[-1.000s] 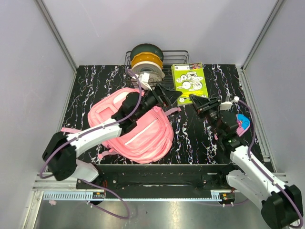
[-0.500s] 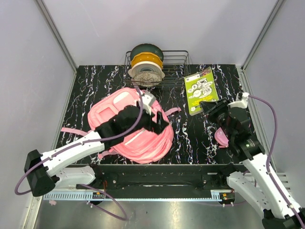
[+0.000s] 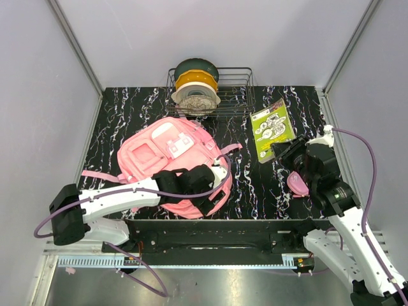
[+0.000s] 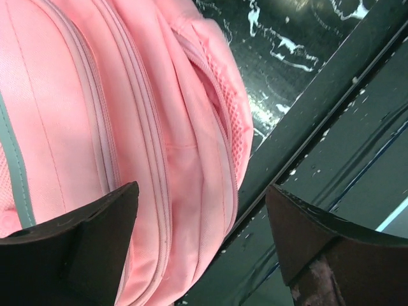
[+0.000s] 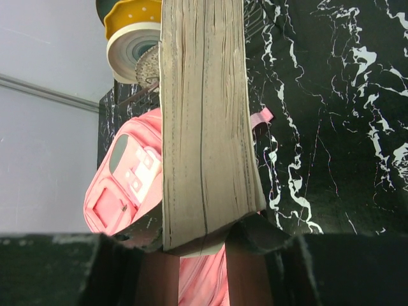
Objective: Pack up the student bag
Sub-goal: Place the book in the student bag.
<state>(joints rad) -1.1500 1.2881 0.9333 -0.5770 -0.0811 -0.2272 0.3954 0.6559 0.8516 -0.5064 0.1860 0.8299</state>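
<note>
While the student bag (image 3: 159, 150) lies flat on the left half of the black marbled table (image 3: 127, 105), front pockets up and straps trailing off its edges, nothing appears to be packed into it yet. The left gripper (image 3: 213, 191) hangs over the bag's near right corner with its jaws spread wide and nothing between them. From the left wrist, the two fingers (image 4: 83, 236) frame the rounded pink edge and its parallel zip lines, which look closed as far as I can tell. That placement suggests it is lining up to catch the zip or the fabric and open the main compartment. The right gripper (image 3: 285, 152) is clenched on a green-covered book (image 3: 272, 127), pinching it by one edge so it stands off the table to the right of the bag, well apart from it. Seen from the right wrist, its page block (image 5: 204, 115) rises straight from the jaws, a hold that would suit sliding it in edge first once there is an opening. A small pink pencil case (image 3: 298, 185) lies beneath the right arm (presumably awaiting its turn), and a wire basket (image 3: 245, 95) of dishes sits at the far edge.
</note>
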